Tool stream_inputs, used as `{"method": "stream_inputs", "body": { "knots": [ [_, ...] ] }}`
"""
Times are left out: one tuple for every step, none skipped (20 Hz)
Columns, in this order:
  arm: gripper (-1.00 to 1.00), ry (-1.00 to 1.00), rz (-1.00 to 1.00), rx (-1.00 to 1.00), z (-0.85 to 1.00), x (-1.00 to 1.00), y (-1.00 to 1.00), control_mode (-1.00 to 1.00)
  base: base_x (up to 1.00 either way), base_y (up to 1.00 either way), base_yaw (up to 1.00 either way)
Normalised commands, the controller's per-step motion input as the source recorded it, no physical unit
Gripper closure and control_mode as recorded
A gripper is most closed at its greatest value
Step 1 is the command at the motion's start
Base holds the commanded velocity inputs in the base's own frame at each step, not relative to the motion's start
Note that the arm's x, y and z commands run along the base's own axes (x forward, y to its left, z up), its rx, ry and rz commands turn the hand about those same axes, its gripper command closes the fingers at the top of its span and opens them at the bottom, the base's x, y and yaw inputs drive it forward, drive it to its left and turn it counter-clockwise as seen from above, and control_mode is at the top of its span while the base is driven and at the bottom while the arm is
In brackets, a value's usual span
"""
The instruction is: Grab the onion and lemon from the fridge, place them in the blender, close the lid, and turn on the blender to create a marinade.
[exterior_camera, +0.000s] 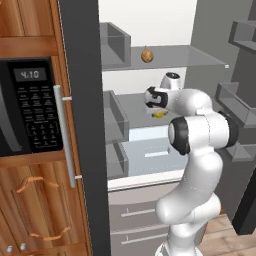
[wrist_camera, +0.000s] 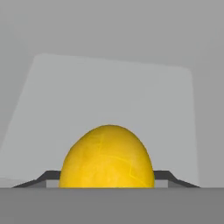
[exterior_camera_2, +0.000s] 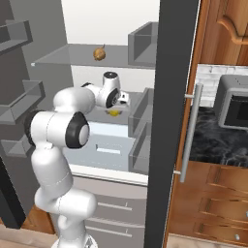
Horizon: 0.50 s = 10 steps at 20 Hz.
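The lemon (wrist_camera: 107,157), smooth bright yellow and oval, sits low centre in the hand view between the dark fingers (wrist_camera: 168,176), whose grip cannot be told. The white arm reaches into the open fridge (exterior_camera: 165,55). The tan onion (exterior_camera: 146,55) rests on the upper shelf.

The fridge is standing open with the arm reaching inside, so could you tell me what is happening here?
The robot arm has its gripper around the lemon on the middle shelf of the open fridge, one finger on each side of the fruit. Whether the grip is already firm cannot be told. The onion sits untouched on the shelf above.
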Motion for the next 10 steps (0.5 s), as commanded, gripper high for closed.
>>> {"method": "stream_inputs", "body": {
  "knots": [
    [1.00,-0.15,0.00,0.00,0.00,-1.00,0.06,-1.00,0.00,0.00,0.00],
    [1.00,-0.14,0.00,0.00,0.00,-1.00,0.06,-1.00,0.00,0.00,0.00],
    [1.00,-0.07,0.00,0.00,0.06,-1.00,0.06,-1.00,0.00,0.00,0.00],
    [1.00,-0.07,0.00,0.00,0.25,-1.00,0.00,-1.00,0.00,0.00,0.00],
    [1.00,-0.06,0.00,0.00,0.32,-1.00,0.00,-1.00,0.00,0.00,0.00],
    [1.00,-0.07,0.00,0.00,0.46,-1.00,0.00,-1.00,0.00,0.00,0.00],
    [1.00,-0.03,-0.01,0.00,0.57,-1.00,0.02,-1.00,0.00,0.00,0.00],
    [1.00,0.00,-0.01,0.00,0.66,-1.00,0.01,-1.00,0.00,0.00,0.00],
    [1.00,0.00,-0.01,0.02,0.64,-1.00,0.00,-1.00,0.00,0.00,0.00],
    [1.00,0.00,0.00,0.03,0.65,-1.00,0.00,-1.00,0.00,0.00,0.00]
  ]
}}
